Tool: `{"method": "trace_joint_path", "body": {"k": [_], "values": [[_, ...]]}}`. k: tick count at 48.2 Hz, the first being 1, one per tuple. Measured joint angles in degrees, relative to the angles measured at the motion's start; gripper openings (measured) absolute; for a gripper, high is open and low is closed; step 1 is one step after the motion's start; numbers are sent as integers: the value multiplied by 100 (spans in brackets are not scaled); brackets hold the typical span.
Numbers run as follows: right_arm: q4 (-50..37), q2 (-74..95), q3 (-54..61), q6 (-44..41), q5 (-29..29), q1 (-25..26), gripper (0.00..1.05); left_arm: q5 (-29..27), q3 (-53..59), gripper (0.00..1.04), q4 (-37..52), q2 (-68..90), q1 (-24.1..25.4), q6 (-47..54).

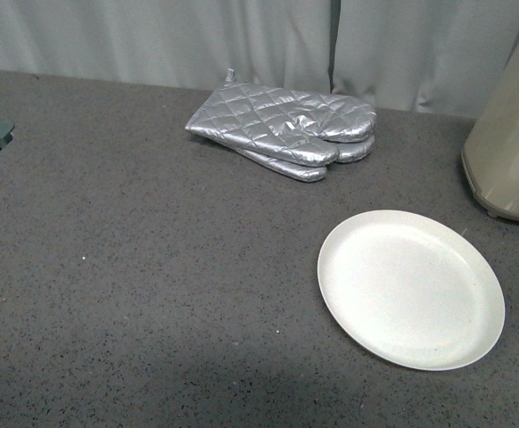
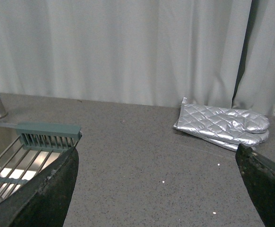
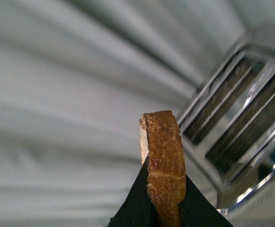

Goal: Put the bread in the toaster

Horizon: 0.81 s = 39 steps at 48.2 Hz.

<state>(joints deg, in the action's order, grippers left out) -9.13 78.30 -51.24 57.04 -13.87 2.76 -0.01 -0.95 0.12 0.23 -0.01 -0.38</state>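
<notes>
Two stages look complete: the white plate [image 1: 411, 290], on the counter [image 1: 152, 267] just in front of the toaster [image 1: 509, 152], lies bare, and the bread [image 3: 165, 161] is clamped edge-on in the right gripper [image 3: 167, 191], raised close beside the toaster's open slots [image 3: 251, 125] but not yet in one. Remaining, by my reading: line the slice up over a slot, lower it, release. Left gripper [image 2: 158, 184] idle, jaws spread wide on nothing.

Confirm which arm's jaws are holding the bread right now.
The right gripper: its jaws are shut on the bread, near the toaster slots. The left gripper is open and empty.
</notes>
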Motion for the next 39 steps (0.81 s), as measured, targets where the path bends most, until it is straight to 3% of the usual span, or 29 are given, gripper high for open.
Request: {"method": "trace_joint_path", "body": {"k": [2, 3, 7, 39], "values": [[72, 28, -153, -2, -212, 151, 2, 2, 0, 98, 0, 0, 0, 0], [527, 468, -549, 66, -1088, 861, 2, 0, 0, 98, 0, 0, 0, -2], [951, 645, -636, 317, -1370, 949, 2, 13, 0, 98, 0, 0, 0, 0], [1856, 1567, -1349, 1703, -1602, 391, 2, 2, 0, 98, 0, -2, 0, 0]]}}
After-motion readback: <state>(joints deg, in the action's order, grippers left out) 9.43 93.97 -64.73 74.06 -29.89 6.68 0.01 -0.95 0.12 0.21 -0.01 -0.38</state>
